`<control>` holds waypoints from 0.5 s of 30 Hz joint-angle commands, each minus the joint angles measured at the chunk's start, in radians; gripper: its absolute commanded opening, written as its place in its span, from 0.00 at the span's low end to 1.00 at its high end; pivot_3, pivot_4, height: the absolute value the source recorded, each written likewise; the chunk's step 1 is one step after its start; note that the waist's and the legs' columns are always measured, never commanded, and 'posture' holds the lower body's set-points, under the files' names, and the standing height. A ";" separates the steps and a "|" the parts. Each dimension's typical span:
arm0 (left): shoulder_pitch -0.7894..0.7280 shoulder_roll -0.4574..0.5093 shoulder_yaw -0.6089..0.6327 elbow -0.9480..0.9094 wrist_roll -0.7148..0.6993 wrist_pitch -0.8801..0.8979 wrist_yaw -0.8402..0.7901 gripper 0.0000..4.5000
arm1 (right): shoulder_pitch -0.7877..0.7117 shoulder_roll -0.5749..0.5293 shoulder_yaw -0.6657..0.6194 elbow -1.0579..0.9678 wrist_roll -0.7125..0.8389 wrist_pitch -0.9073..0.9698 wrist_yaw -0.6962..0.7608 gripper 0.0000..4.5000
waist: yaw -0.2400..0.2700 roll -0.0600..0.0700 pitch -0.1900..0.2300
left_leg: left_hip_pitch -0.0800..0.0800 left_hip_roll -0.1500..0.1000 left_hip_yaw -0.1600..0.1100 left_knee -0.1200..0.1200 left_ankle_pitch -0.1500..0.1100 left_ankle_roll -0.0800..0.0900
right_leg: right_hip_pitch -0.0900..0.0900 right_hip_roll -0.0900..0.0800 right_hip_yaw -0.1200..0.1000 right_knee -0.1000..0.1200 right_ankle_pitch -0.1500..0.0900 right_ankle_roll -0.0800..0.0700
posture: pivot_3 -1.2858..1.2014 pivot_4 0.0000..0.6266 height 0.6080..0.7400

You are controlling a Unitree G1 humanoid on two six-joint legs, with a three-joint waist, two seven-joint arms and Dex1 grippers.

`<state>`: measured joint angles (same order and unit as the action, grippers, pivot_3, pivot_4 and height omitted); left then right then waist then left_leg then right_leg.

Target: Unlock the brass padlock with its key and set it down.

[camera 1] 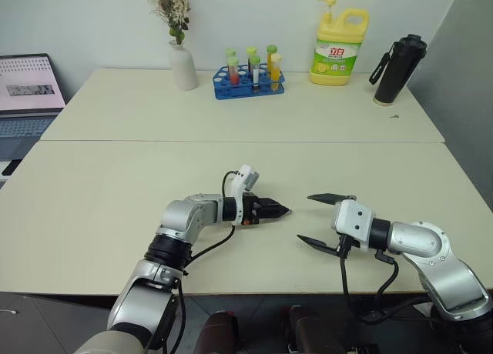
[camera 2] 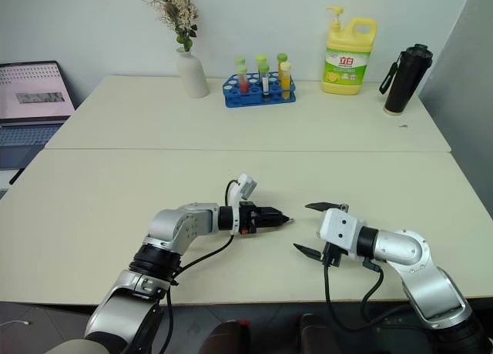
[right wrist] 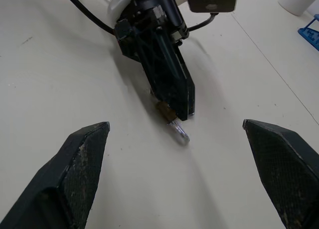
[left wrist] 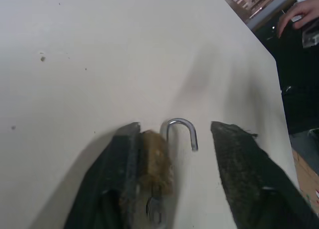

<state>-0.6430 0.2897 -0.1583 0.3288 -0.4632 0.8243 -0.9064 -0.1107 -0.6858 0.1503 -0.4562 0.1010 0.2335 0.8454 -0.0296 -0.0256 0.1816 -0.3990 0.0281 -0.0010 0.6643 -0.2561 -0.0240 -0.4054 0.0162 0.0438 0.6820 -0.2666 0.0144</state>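
Observation:
The brass padlock point(left wrist: 155, 159) lies on the cream table point(camera 1: 115, 208) between the fingers of my left gripper point(camera 1: 282, 211), its body against one finger point(left wrist: 124, 159). The silver shackle point(left wrist: 180, 122) stands sprung open, one end free. A small silvery piece that looks like the key point(left wrist: 153, 209) sticks out of the body's near end. There is a clear gap between the lock and the other finger point(left wrist: 239, 159), so the left gripper is open. My right gripper point(camera 1: 304, 217) hovers just to the right, facing the lock, jaws spread wide and holding nothing.
At the back of the table stand a white vase point(camera 1: 183, 65), a blue test-tube rack point(camera 1: 248, 83), a yellow detergent bottle point(camera 1: 340, 50) and a black flask point(camera 1: 399, 69). A laptop point(camera 1: 27, 100) sits far left. A person's hand point(left wrist: 299, 15) shows beyond the table.

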 commanded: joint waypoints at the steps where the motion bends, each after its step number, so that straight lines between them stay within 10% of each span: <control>1: -0.033 0.011 0.047 -0.006 -0.003 -0.021 0.001 0.68 | -0.011 -0.008 -0.017 -0.029 0.015 -0.001 0.004 1.00 | 0.000 0.000 0.000 | 0.000 0.000 0.000 0.000 0.000 0.000 | 0.000 0.000 0.000 0.000 0.000 0.000 | 0.52 0.24 1.00; 15: 0.107 0.283 0.096 -0.391 0.136 -0.421 -0.065 0.68 | 0.009 -0.048 -0.085 -0.077 0.094 0.043 0.040 1.00 | -0.002 0.001 0.000 | 0.000 0.001 0.001 -0.002 0.000 0.000 | 0.000 -0.001 0.002 0.000 0.000 -0.001 | 0.52 0.24 1.00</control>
<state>-0.5598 0.5543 -0.0723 0.0049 -0.3337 0.4356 -0.9503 -0.1038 -0.7213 0.0953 -0.4865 0.1635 0.2771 0.8671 -0.0312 -0.0251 0.1814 -0.3985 0.0294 -0.0005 0.6626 -0.2561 -0.0241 -0.4057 0.0148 0.0451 0.6816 -0.2664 0.0139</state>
